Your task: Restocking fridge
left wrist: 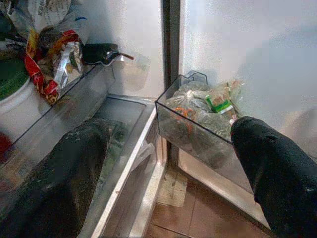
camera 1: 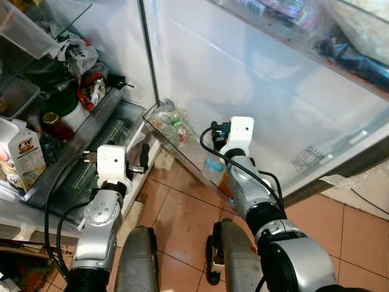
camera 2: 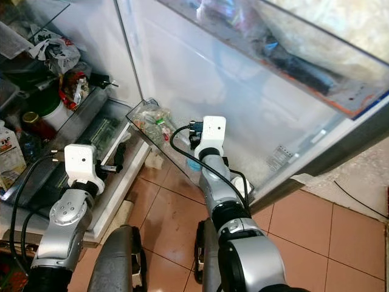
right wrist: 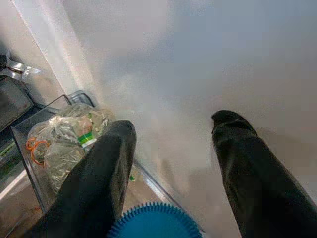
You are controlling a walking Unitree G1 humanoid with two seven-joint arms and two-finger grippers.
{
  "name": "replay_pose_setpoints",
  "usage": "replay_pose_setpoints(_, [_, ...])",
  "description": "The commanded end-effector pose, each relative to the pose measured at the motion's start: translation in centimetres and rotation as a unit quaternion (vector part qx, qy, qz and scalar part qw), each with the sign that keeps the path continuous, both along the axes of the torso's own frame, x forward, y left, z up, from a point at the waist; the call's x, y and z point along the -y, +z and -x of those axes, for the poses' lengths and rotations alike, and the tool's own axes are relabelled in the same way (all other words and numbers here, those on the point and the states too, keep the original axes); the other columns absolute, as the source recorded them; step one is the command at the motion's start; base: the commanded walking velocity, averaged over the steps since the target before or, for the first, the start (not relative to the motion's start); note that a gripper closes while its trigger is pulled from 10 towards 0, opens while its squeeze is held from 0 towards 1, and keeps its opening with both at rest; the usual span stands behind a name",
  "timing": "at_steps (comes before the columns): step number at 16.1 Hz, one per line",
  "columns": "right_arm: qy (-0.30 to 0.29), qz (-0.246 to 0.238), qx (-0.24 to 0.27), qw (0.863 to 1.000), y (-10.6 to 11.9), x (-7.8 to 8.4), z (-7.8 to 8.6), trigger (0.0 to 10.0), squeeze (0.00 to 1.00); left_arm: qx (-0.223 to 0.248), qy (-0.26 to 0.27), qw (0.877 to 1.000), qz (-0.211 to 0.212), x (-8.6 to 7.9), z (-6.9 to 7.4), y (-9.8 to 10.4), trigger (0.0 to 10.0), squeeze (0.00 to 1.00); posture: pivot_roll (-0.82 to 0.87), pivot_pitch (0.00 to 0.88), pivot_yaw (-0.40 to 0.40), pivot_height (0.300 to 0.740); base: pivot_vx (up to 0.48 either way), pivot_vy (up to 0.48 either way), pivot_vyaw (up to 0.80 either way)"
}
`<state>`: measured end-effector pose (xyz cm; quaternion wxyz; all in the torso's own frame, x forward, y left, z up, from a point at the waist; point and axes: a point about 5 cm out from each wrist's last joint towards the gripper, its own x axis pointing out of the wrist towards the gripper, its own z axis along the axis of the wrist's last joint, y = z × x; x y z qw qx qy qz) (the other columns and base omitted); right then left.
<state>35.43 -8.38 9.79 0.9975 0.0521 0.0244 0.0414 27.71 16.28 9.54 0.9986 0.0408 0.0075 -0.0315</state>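
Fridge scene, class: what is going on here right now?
A robot stands at an open fridge. Its right claw, fingers open, reaches into the clear door bin, just above a blue ridged cap. Clear plastic bags of food already sit at the bin's far end. The left claw, also open and holding nothing, hovers by the bottom drawer. A milk carton and jars sit on the shelves.

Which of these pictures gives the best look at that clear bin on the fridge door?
The left wrist view: the door bin and its bagged greens are close and sharp. Both eye views show it small from above; the right wrist view catches one end.
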Motion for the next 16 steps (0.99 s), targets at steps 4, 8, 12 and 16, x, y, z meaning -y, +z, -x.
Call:
replay_pose_setpoints(4, [-0.025,0.005,-0.016,1.000,-0.9,1.8,0.2,10.0,1.00,-0.011,-0.001,1.000,-0.010,-0.2,-0.3,-0.4,10.0,0.00,0.10,0.212,-0.022,0.658,0.000,0.000,0.00])
replay_pose_setpoints(8, [0.014,0.038,0.078,0.996,1.9,2.1,0.1,10.0,1.00,-0.016,-0.001,1.000,-0.015,-0.4,-0.5,-0.5,10.0,0.00,0.09,0.186,-0.017,0.658,0.000,0.000,0.00])
replay_pose_setpoints(12, [0.014,0.078,0.133,0.988,3.0,3.5,1.8,10.0,1.00,-0.020,-0.004,1.000,-0.015,-0.1,-0.8,-0.7,10.0,0.00,0.07,0.161,-0.013,0.658,0.000,0.000,0.00])
replay_pose_setpoints(16, [0.031,0.094,0.153,0.983,4.0,4.1,3.5,10.0,1.00,-0.018,-0.008,1.000,-0.014,0.1,-1.1,-0.7,10.0,0.00,0.05,0.143,-0.004,0.658,0.000,0.000,0.00])
